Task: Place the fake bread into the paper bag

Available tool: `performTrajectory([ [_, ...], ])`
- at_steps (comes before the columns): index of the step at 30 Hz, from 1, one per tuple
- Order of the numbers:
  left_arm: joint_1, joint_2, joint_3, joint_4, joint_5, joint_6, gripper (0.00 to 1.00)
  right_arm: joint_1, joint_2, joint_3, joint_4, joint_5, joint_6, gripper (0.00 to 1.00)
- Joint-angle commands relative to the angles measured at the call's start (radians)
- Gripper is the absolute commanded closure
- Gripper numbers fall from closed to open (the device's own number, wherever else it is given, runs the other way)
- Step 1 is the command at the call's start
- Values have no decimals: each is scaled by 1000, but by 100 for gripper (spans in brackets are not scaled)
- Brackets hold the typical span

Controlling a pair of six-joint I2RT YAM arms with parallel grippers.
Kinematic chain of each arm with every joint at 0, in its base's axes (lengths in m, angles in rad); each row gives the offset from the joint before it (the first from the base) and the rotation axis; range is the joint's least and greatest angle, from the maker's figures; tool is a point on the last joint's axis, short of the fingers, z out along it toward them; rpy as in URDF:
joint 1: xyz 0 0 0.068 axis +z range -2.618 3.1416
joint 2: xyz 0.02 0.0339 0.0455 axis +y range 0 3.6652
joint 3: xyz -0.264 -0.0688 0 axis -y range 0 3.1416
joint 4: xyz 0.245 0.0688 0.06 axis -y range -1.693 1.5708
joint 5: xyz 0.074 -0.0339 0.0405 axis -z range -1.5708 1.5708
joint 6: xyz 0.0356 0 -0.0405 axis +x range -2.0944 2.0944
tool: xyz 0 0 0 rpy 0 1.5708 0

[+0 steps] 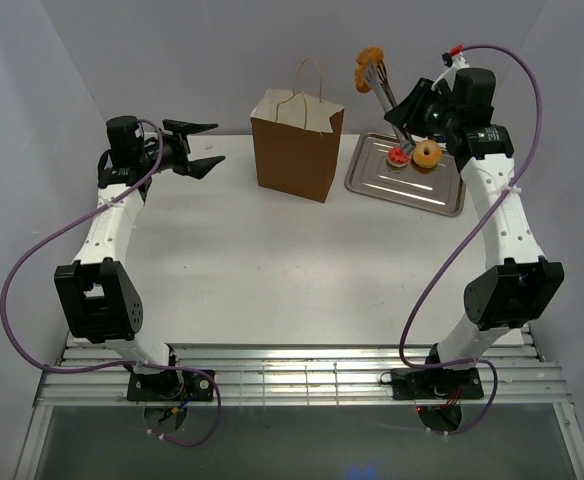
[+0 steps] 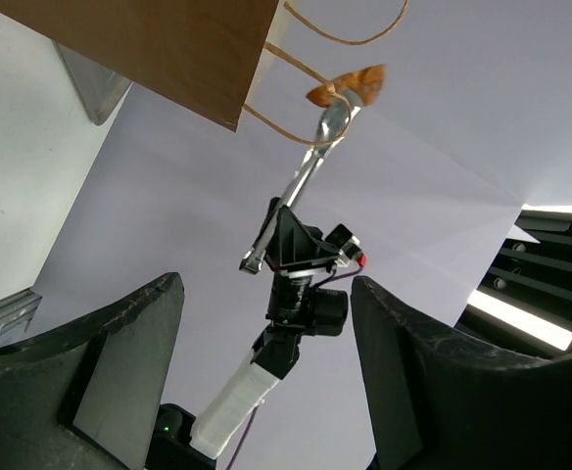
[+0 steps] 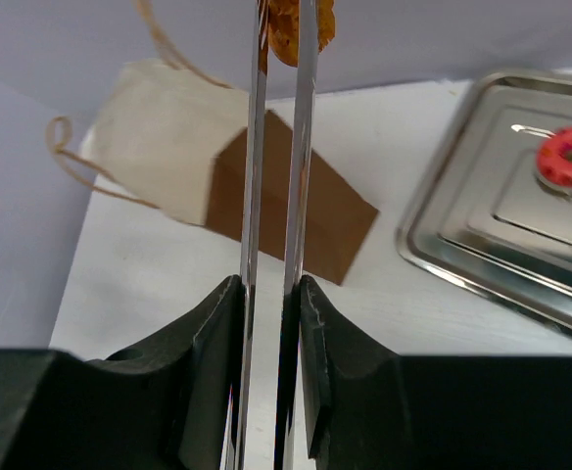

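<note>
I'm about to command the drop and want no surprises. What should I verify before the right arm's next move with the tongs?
1. Right gripper shut on long silver metal tongs: ok.
2. Golden-brown oblong bun pinched at the tong tips: ok.
3. Upright brown paper bag, mouth open: ok.
4. Bun above bag mouth: not ok, it hangs off toward the flat silver metal tray.
5. Left gripper open, apart from bag: ok.
6. Twisted loop handles clear of the mouth: cannot tell.
</note>
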Motion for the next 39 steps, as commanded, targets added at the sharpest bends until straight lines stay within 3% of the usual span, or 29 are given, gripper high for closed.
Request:
performTrajectory([
  [1, 5, -74, -3, 9, -9, 1, 21, 72, 16, 110, 142, -102, -65, 83],
  [8, 5, -80, -3, 4, -12, 0, 21, 147, 75, 216, 129, -132, -100, 83],
  [21, 3, -86, -15, 7, -9, -2, 21, 244, 87, 210, 41, -59, -190, 82],
  [33, 2, -83, -19, 13, -4, -8, 21, 270, 88, 215, -20, 22, -241, 76],
  [39, 2, -86, -24, 21, -4, -14, 21, 270, 91, 212, -31, 13, -243, 68],
])
